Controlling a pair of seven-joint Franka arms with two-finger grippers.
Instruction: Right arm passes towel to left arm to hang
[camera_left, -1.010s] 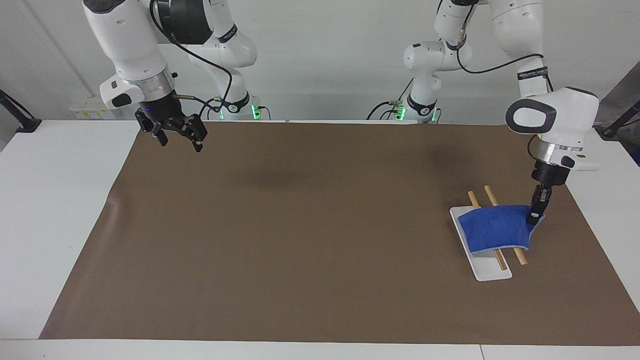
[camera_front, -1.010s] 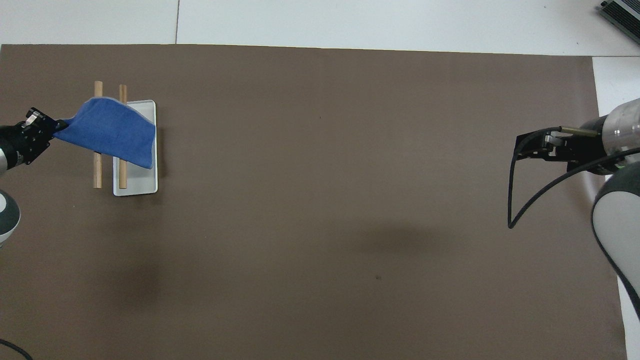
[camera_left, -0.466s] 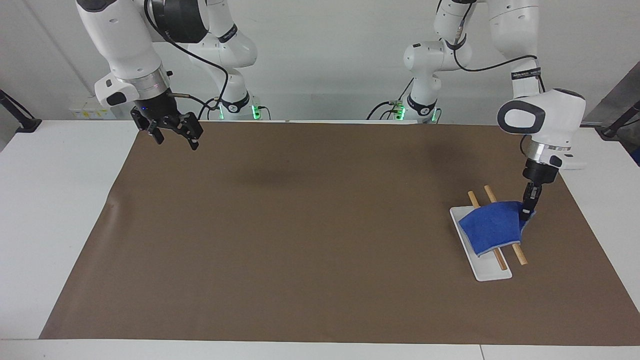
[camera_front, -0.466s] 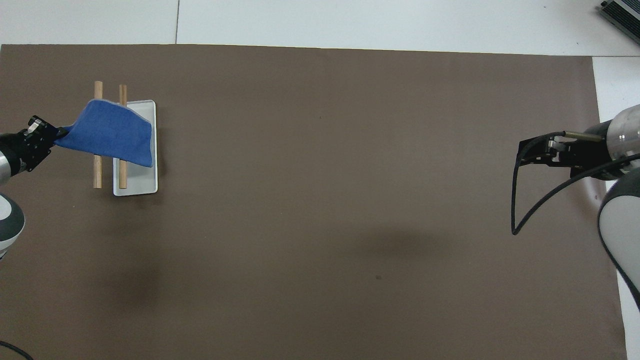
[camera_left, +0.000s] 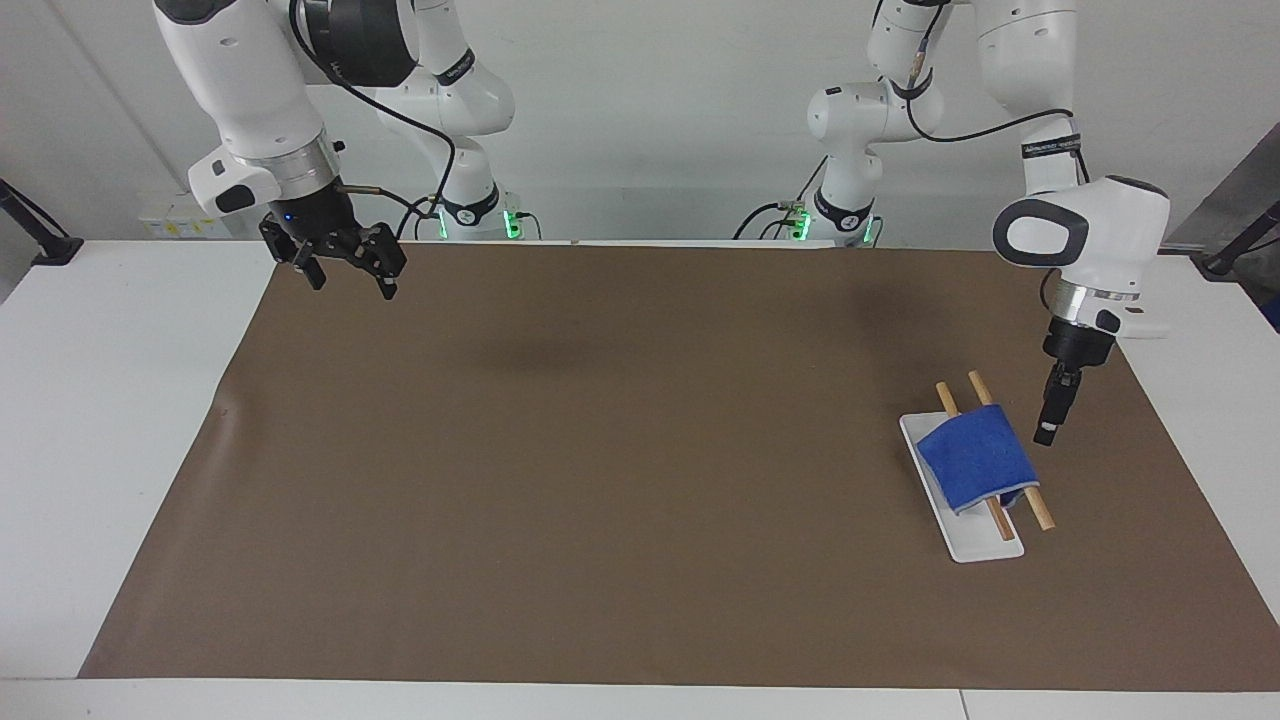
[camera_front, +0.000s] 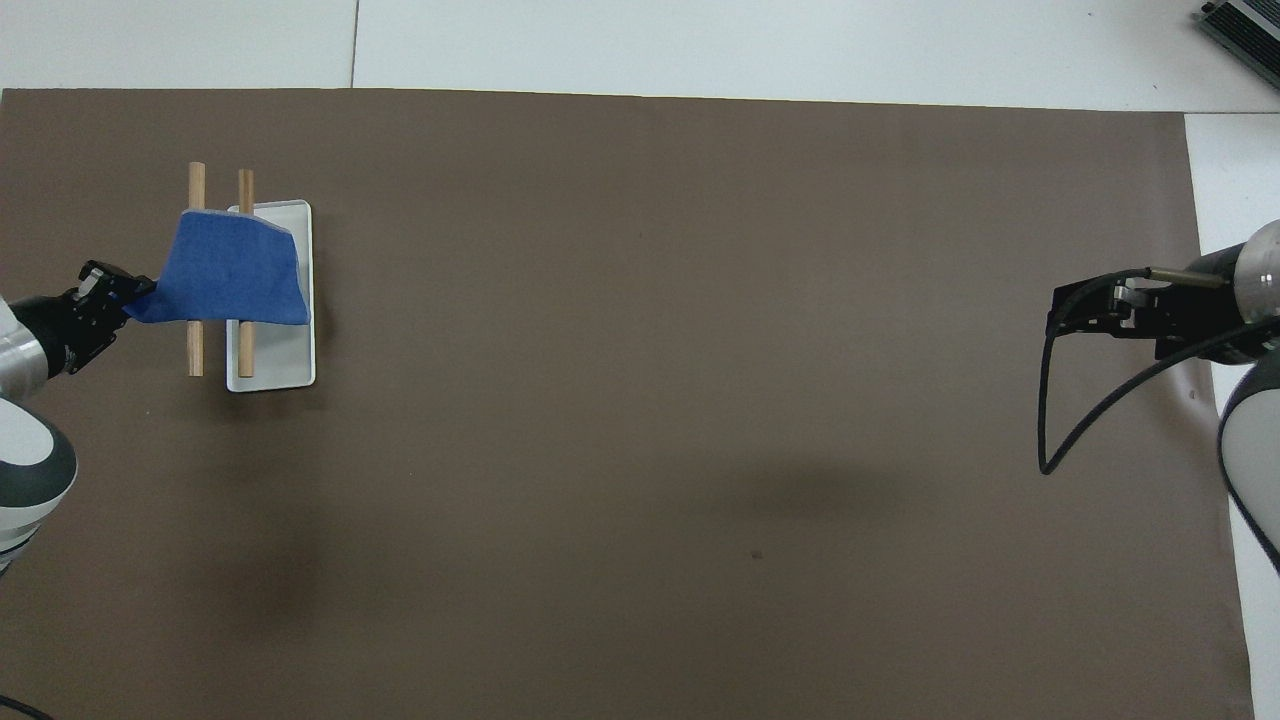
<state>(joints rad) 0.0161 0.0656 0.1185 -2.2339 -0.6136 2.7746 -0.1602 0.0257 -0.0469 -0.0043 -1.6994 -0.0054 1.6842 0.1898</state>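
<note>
The blue towel (camera_left: 975, 460) lies draped over two wooden rods (camera_left: 978, 388) above a white base (camera_left: 985, 548), toward the left arm's end of the table. It also shows in the overhead view (camera_front: 235, 280). My left gripper (camera_left: 1045, 432) hangs just beside the towel, over the mat at the rods' outer side. A small gap separates its fingertips from the cloth, and it holds nothing. In the overhead view the left gripper (camera_front: 105, 300) sits by the towel's corner. My right gripper (camera_left: 345, 268) is open and empty, raised over the mat's edge near its own base, and it waits there.
A brown mat (camera_left: 600, 480) covers most of the white table (camera_left: 100, 400). The rods (camera_front: 196, 185) and white base (camera_front: 272, 375) are the only objects on it. The right gripper (camera_front: 1065, 312) and its looped black cable (camera_front: 1045, 420) hang over the mat's edge.
My left gripper has let go of the towel and drawn slightly away. The towel has settled down over the two rods. My right gripper has stayed almost still.
</note>
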